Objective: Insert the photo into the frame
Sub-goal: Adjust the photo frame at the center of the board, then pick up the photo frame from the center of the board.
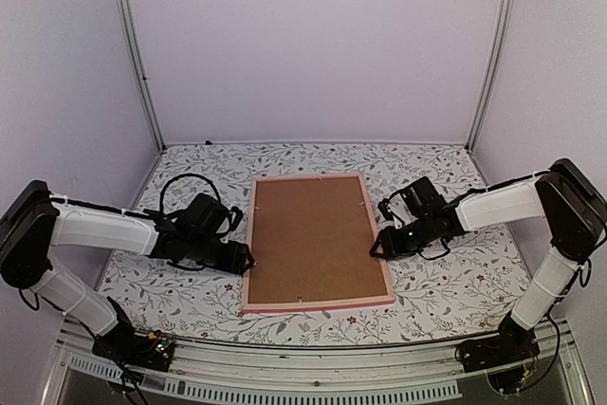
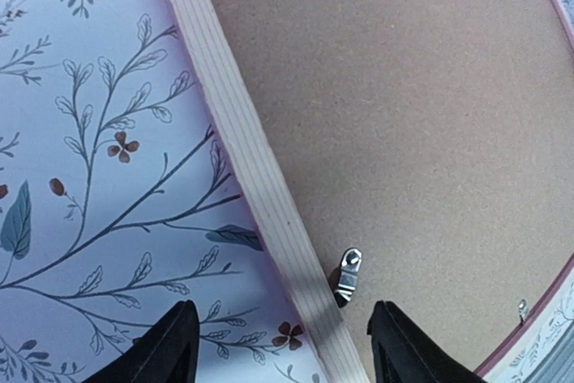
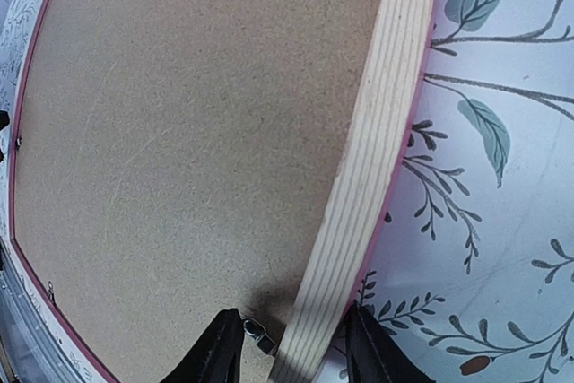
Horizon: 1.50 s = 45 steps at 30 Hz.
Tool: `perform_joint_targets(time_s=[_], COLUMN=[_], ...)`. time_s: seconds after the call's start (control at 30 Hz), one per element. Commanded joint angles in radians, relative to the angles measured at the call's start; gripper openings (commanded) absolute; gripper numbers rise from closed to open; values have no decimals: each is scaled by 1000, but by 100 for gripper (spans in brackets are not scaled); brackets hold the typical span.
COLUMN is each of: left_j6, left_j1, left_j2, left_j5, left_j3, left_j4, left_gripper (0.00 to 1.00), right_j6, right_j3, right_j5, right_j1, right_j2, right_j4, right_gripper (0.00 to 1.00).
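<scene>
The pink frame (image 1: 318, 303) lies face down in the middle of the table, with a plain brown backing board (image 1: 315, 234) filling it. The photo is hidden. My left gripper (image 1: 245, 258) is open at the frame's left rail (image 2: 233, 132); one finger is over the tablecloth, the other over the board, and a small metal clip (image 2: 348, 274) lies between them. My right gripper (image 1: 377, 246) straddles the right rail (image 3: 377, 132) with its jaws apart. Its inner finger touches a metal clip (image 3: 260, 336) and its outer finger is at the pink edge.
A floral-patterned cloth (image 1: 190, 286) covers the table. White walls with metal posts (image 1: 137, 54) enclose the back and sides. Another small clip (image 2: 522, 309) sits near the frame's near rail. A black cable (image 1: 175, 187) loops behind the left wrist.
</scene>
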<state>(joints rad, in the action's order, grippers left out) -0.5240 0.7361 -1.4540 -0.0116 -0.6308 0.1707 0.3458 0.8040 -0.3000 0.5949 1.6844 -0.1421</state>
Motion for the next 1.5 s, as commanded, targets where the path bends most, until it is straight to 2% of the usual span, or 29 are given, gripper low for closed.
perform_joint_targets(time_s=[0.0,0.2,0.33,0.47,0.6,0.73,0.87,1.07,1.2,1.3,1.47], left_j6=[11,41,81,138,199,260,335,457,519,563,603], left_j1=[-17,-17,4,46,108,174,261,376,430,453,466], left_j2=[-2,-4,45,107,146,114,13,-228,-363,-443,-533], left_j5=[33,61,85,89,97,129,143,126,96,81,46], left_j3=[-21,-35,-33,-35,-45,-86,-168,-374,-498,-566,-631], left_j4=[0,-7,-39,-73,-106,-123,-119,-83,-34,4,49], left_gripper=[68,70,71,73,79,83,84,81,78,72,60], right_j6=[15,40,57,61,67,71,65,49,40,38,40], right_j3=[-21,-9,15,37,84,163,237,313,334,328,284], right_j5=[-3,34,82,104,114,116,122,108,96,83,81], right_j1=[-3,-3,-2,-4,-3,-3,-4,-12,-32,-47,-63], right_j2=[24,36,52,56,64,92,136,196,189,157,87], right_j4=[6,-14,-51,-78,-108,-137,-161,-178,-195,-204,-210], right_gripper=[42,42,38,27,16,12,11,16,31,42,45])
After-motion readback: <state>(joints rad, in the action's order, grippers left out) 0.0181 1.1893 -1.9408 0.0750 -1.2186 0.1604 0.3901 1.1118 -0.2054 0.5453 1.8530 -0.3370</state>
